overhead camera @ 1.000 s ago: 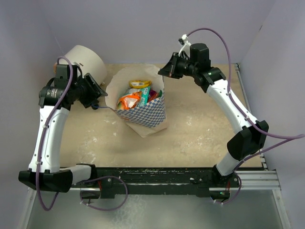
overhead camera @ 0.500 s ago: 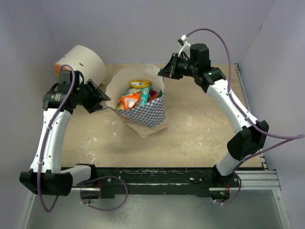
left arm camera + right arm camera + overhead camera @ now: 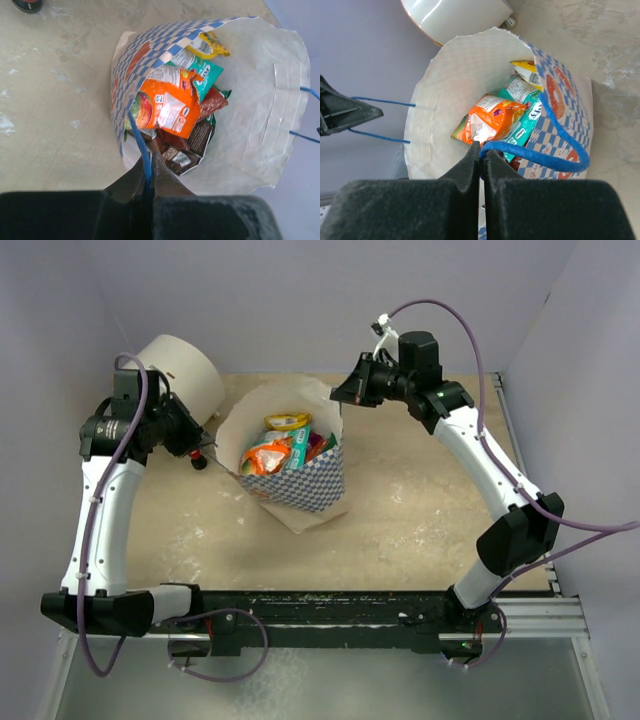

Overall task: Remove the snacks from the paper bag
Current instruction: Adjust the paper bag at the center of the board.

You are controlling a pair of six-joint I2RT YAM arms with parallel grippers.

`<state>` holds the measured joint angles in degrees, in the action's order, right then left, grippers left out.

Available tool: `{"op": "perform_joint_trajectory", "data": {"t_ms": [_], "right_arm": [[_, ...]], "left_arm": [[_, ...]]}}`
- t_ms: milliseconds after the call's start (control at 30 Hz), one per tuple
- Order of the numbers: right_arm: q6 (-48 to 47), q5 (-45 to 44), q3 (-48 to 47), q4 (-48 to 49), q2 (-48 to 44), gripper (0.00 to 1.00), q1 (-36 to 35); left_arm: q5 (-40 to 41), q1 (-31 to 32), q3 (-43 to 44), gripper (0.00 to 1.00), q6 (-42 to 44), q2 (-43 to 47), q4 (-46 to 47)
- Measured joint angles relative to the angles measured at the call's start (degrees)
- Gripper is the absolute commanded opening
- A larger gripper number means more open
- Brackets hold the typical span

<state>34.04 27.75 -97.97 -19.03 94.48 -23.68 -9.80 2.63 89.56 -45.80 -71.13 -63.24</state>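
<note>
Paper bag [image 3: 300, 485]: stands on the worktop [image 3: 430, 510] at the centre of the overhead view, mouth up and spread wide. The chequered blue-and-white band faces the bottom of the frame and the pale inside shows above it.
Snacks [image 3: 175, 105]: all inside the bag, piled together, none on the worktop.
Orange packet [image 3: 167, 102]: on top of the pile, in the middle of the left wrist view.
Teal packet [image 3: 202, 72]: just above and right of the orange one, touching it.
Yellow packet [image 3: 212, 45]: at the top of the pile against the bag's rim.
Dark red and brown packets [image 3: 192, 142]: underneath, at the lower right of the pile.
Left gripper [image 3: 146, 172]: fingers pinched together on a thin blue cord handle [image 3: 140, 135], which runs up to the near chequered wall.
Right gripper [image 3: 481, 152]: fingers pressed narrow on the opposite blue handle [image 3: 545, 156], whose loop lies along the chequered wall at the right of that view.
Bag mouth: held between the two grippers, left side and upper right side in the overhead view.
Cream cylinder [image 3: 185, 370]: upper left of the overhead view, just behind the left wrist.
Small red-and-black object [image 3: 198, 461]: on the worktop below the left gripper, near the bag's left side.
</note>
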Motion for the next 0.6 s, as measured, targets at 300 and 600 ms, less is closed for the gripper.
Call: {"op": "perform_joint_trajectory", "data": {"t_ms": [300,600], "right_arm": [[-1.29,5.03,0.02,0.07,0.0,0.0,-5.66],[-1.62,9.38,4.13,2.21,0.0,0.0,-13.46]], "left_arm": [[6.69,-1.25,12.28,0.0,5.4,-5.97,-6.4],[9.11,-1.88,19.96,0.0,11.13,-6.78,-8.48]]}}
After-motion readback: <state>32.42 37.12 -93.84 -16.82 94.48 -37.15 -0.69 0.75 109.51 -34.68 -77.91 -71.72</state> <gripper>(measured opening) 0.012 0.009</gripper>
